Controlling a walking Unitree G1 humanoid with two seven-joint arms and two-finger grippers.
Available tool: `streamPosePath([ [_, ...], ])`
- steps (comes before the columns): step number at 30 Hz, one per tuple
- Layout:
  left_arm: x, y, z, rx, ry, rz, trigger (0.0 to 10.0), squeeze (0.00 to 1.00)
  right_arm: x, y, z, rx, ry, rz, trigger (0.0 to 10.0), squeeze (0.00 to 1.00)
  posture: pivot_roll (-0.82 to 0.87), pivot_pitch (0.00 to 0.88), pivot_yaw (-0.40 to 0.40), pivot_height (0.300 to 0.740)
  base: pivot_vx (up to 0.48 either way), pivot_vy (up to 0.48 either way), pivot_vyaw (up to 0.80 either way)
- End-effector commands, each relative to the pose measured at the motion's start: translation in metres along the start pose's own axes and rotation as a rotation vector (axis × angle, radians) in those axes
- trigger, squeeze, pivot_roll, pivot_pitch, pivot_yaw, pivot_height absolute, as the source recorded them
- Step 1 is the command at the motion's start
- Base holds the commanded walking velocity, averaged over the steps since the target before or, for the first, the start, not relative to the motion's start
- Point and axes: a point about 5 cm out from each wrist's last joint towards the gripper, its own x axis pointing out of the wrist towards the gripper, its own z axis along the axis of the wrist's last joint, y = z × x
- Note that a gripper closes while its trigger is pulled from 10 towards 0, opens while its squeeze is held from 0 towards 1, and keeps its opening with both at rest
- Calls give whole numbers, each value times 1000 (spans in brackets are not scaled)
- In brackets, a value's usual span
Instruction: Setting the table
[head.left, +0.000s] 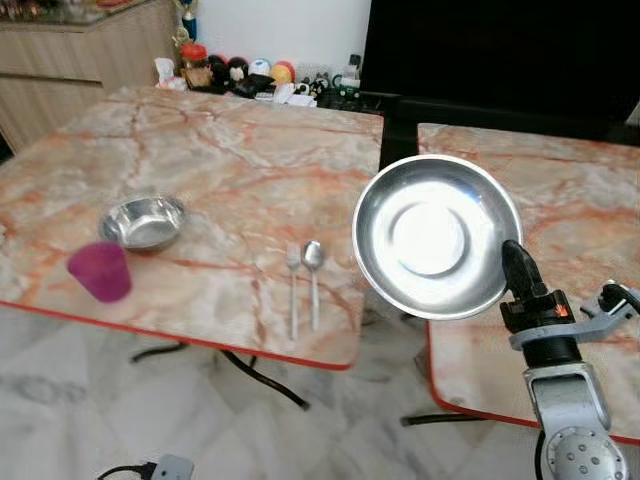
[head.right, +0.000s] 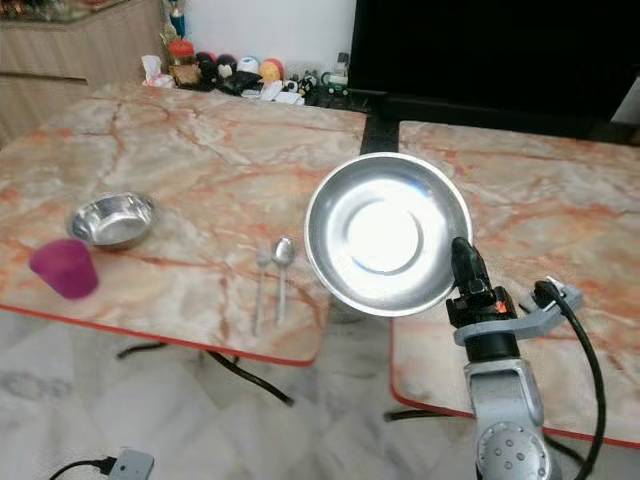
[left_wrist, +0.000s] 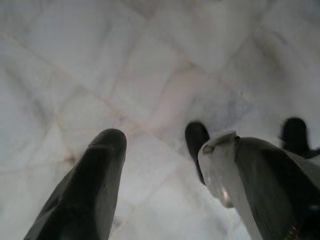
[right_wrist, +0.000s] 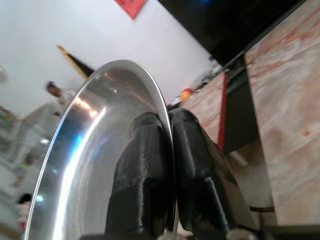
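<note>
I see two marble-top desks with red edges: the left desk (head.left: 200, 170) carries the setting, the right desk (head.left: 570, 200) sits just beside it across a narrow gap. Behind them there's a big dark screen (head.left: 500, 50), and a wooden cabinet (head.left: 80, 60) at far left. Floor (head.left: 80, 400) is pale marble tile, with a cable and a small box on my left arm showing near the bottom.

My right arm is up in front of the gap. Right gripper (right_wrist: 167, 150) is clamped on the rim of a steel plate (head.left: 437, 236), one finger on each face. The plate stands nearly upright, hollow side toward the head camera, held in the air over the gap and the near edges of both desks, touching neither as far as I can tell.

On the left desk: a steel bowl (head.left: 144, 221) near the left front, a purple cup (head.left: 100, 270) just beside it toward the front edge. A fork (head.left: 293, 290) and a spoon (head.left: 314, 280) lie side by side, near the right front corner, handles toward me.

Clutter of small toys and bottles (head.left: 240, 75) along the far edge.

Left gripper (left_wrist: 165, 185) hangs over the floor, fingers apart, nothing between them.
</note>
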Motion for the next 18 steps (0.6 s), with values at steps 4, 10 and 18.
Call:
streamPosePath([
  [4, -1, -5, -5, 11, 18, -16, 10000, 0, -1, -4, 12, -34, -42, -32, 10000, 0, -55, 132, -21, 740, 0, -355, 0],
  [10, -1, -5, -5, 13, 18, -18, 10000, 0, -3, -7, 14, -43, -54, -58, 10000, 0, -61, 134, -21, 740, 0, -356, 0],
  [18, -1, -6, -7, 13, 23, -23, 10000, 0, -5, -11, 16, -48, -70, -94, 10000, 0, -63, 139, -25, 740, 0, -355, 0],
])
